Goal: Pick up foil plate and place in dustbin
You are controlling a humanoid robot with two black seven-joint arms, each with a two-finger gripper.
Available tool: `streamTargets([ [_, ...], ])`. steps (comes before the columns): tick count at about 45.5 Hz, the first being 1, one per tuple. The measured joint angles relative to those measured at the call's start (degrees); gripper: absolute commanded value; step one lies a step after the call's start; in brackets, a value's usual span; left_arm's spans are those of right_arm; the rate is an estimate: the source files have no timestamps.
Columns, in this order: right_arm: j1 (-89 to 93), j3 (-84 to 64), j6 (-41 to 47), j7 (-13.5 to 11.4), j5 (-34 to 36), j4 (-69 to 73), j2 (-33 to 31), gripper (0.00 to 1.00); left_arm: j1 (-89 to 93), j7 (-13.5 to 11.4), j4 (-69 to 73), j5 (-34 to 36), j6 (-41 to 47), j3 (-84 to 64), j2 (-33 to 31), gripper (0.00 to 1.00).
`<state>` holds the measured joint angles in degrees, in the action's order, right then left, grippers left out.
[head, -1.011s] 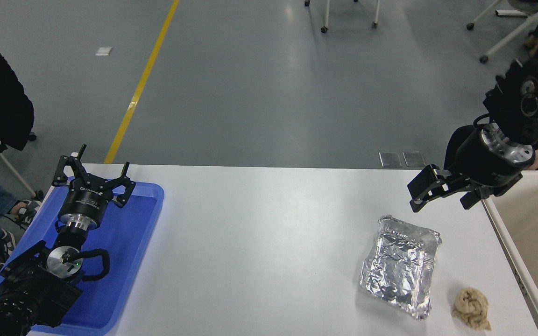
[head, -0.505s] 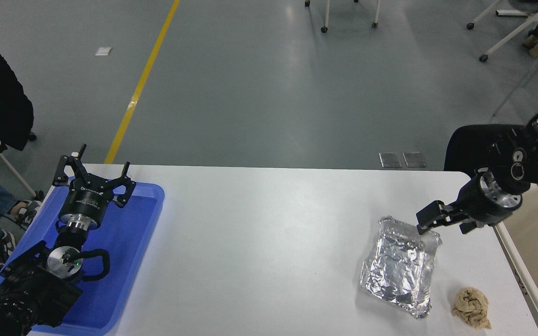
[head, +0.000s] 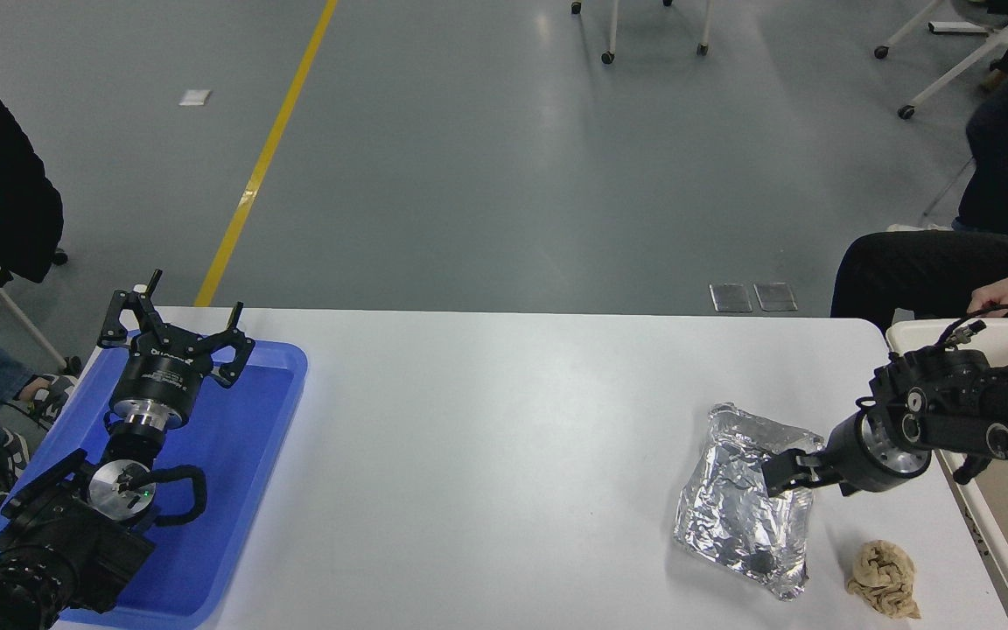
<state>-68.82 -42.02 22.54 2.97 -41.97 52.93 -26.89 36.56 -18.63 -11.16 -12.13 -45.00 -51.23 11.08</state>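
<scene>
Lying nearest the camera on the white table [head: 504, 455], a small crumpled tan paper ball [head: 885, 577] sits close to the front right corner, just beside the foil plate [head: 745, 512] and apart from it. At the lower left, the left arm is parked over a flat blue tray [head: 259, 455], and the left gripper [head: 173, 337] points away from the camera with its fingers spread wide and nothing between them. The foil plate, crinkled and shiny, rests flat on the table's right part, left of the dustbin [head: 998, 512], whose cream rim runs along the table's right edge. The right arm reaches in from the right edge, low over the table, and the right gripper [head: 788, 477] is at the plate's far right rim; its fingers are open, not closed on the foil. Beyond the table, a person sits at the far right with a hand [head: 994, 293] near the dustbin's far rim.
</scene>
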Motion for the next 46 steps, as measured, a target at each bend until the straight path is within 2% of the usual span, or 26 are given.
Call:
streamTargets([
  [6, 2.47, 0.75, -1.35, -0.45, -0.14, -1.42, 1.00, 0.95, 0.00, 0.00, 0.00, 0.00, 0.00, 0.00, -0.04, 1.00],
  [10, 3.69, 1.06, -2.33, -0.90, -0.20, -2.31, 1.53, 0.79, 0.00, 0.00, 0.00, 0.00, 0.00, 0.01, -0.06, 1.00],
  [14, 4.77, 1.29, -3.20, -1.29, -0.21, -3.26, 1.96, 0.50, 0.00, 0.00, 0.00, 0.00, 0.00, 0.01, -0.07, 1.00],
  [24, 6.28, 1.54, -5.13, -1.78, -0.28, -4.52, 2.57, 0.30, 0.00, 0.00, 0.00, 0.00, 0.00, 0.01, -0.08, 1.00],
  [29, 6.59, 1.60, -5.76, -1.87, -0.28, -4.77, 2.71, 0.02, 0.00, 0.00, 0.00, 0.00, 0.00, 0.01, -0.09, 1.00],
  [46, 5.46, 1.24, -6.07, -1.94, -0.11, -4.37, 2.61, 0.00, 0.01, 0.00, 0.00, 0.00, 0.00, 0.01, -0.09, 1.00],
])
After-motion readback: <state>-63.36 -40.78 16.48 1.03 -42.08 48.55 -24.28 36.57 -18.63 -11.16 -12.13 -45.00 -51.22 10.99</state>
